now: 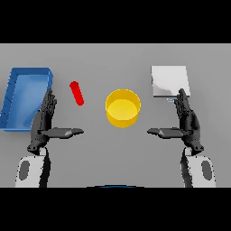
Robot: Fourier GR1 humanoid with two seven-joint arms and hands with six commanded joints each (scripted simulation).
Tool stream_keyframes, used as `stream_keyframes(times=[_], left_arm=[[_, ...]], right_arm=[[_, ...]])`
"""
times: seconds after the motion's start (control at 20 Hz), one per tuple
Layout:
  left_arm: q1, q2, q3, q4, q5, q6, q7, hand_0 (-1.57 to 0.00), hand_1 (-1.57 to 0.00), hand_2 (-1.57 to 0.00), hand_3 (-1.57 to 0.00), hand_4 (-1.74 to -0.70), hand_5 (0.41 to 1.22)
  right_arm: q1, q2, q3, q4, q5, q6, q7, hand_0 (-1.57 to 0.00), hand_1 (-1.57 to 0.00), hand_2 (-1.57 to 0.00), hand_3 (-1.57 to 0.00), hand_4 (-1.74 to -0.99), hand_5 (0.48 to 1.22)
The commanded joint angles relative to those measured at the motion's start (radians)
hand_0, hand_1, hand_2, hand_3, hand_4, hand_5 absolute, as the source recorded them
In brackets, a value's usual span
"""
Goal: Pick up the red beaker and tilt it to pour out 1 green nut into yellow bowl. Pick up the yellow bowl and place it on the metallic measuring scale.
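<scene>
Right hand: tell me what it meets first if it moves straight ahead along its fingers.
The right hand points up-view at the metallic measuring scale; its fingertips already overlap the scale's near edge, so probably that first, though height is unclear.

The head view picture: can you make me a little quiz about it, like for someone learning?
1. True or false: the left hand is holding the red beaker.
2. What sits nearest the right hand? A) blue tray B) metal scale C) red beaker
3. Fill in: the yellow bowl stands between the red beaker and the ____.

Key: 1 false, both hands are open with straight fingers and hold nothing; 2 B; 3 scale.
</scene>
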Motion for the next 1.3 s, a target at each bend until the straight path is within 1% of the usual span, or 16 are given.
stream_keyframes(times=[0.0,0.25,0.3,0.35,0.45,0.5,0.6,0.7,0.75,0.85,0.9,1.0,1.05,1.1,1.2,1.25], left_arm=[[0.001,-0.001,-0.001,-0.001,0.0,0.001,-0.001,0.0,0.0,0.0,0.0,-1.2,0.677],[0.023,-0.01,-0.015,-0.016,-0.007,0.001,-0.006,0.0,0.0,0.0,0.0,-1.2,0.677],[0.05,0.014,-0.049,-0.059,-0.046,-0.012,-0.028,0.0,0.0,0.0,0.0,-1.2,0.677],[0.069,0.031,-0.067,-0.086,-0.069,-0.019,-0.023,0.0,0.0,0.0,0.0,-1.2,0.677],[0.092,0.047,-0.089,-0.131,-0.098,-0.02,-0.005,0.0,0.0,0.0,0.0,-1.2,0.674],[0.095,0.046,-0.096,-0.139,-0.102,-0.02,0.005,0.0,0.0,0.0,0.0,-1.2,0.672],[0.097,0.048,-0.105,-0.146,-0.109,-0.023,0.035,0.0,0.0,0.0,0.0,-1.19,0.663],[0.094,0.053,-0.104,-0.147,-0.116,-0.019,0.045,0.0,0.0,0.0,0.0,-1.18,0.657],[0.089,0.049,-0.112,-0.146,-0.125,-0.017,0.046,0.0,0.0,0.0,0.0,-1.17,0.653],[0.083,0.042,-0.114,-0.126,-0.125,-0.018,0.058,0.0,0.0,0.0,0.0,-1.18,0.655],[0.064,0.038,-0.107,-0.106,-0.125,-0.012,0.067,0.0,0.0,0.0,0.0,-1.18,0.658],[0.017,0.027,-0.104,-0.049,-0.14,0.0,0.077,0.0,0.0,0.0,0.0,-1.19,0.658],[-0.011,0.036,-0.093,-0.021,-0.146,0.005,0.066,0.0,0.0,0.0,0.0,-1.2,0.659],[-0.028,0.036,-0.086,0.01,-0.15,0.009,0.048,0.0,0.0,0.0,0.0,-1.2,0.661],[-0.089,0.033,-0.068,0.087,-0.155,0.02,0.052,0.0,0.0,0.0,0.0,-1.21,0.663],[-0.118,0.043,-0.052,0.124,-0.15,0.019,0.036,0.0,0.0,0.0,0.0,-1.21,0.659]], right_arm=[[0.0,0.001,0.0,0.0,0.0,-0.001,0.0,0.0,0.0,0.0,0.0,-1.177,0.572],[-0.004,0.002,0.003,0.003,0.005,-0.005,0.004,0.0,0.0,0.0,0.0,-1.177,0.572],[0.007,-0.034,0.032,-0.019,0.083,-0.022,-0.015,0.0,0.0,0.0,0.0,-1.177,0.572],[0.02,-0.055,0.054,-0.04,0.127,-0.025,-0.034,0.0,0.0,0.0,0.0,-1.178,0.573],[0.034,-0.069,0.073,-0.055,0.161,-0.024,-0.032,0.0,0.0,0.0,0.0,-1.19,0.579],[0.047,-0.077,0.078,-0.072,0.167,-0.021,-0.037,0.0,0.0,0.0,0.0,-1.193,0.582],[0.05,-0.08,0.083,-0.077,0.173,-0.018,-0.035,0.0,0.0,0.0,0.0,-1.196,0.584],[0.056,-0.077,0.079,-0.082,0.137,0.009,-0.048,0.0,0.0,0.0,0.0,-1.225,0.59],[0.047,-0.068,0.085,-0.082,0.131,0.012,-0.033,0.0,0.0,0.0,0.0,-1.244,0.597],[0.046,-0.078,0.075,-0.09,0.113,0.025,-0.049,0.0,0.0,0.0,0.0,-1.272,0.611],[0.054,-0.081,0.073,-0.089,0.108,0.032,-0.069,0.0,0.0,0.0,0.0,-1.284,0.618],[0.05,-0.089,0.068,-0.084,0.106,0.037,-0.062,0.0,0.0,0.0,0.0,-1.292,0.624],[0.045,-0.095,0.064,-0.085,0.099,0.043,-0.059,0.0,0.0,0.0,0.0,-1.291,0.623],[0.056,-0.095,0.063,-0.081,0.093,0.051,-0.08,0.0,0.0,0.0,0.0,-1.294,0.623],[0.042,-0.088,0.066,-0.071,0.1,0.046,-0.079,0.0,0.0,0.0,0.0,-1.296,0.621],[0.047,-0.094,0.06,-0.076,0.094,0.049,-0.078,0.0,0.0,0.0,0.0,-1.292,0.617]])
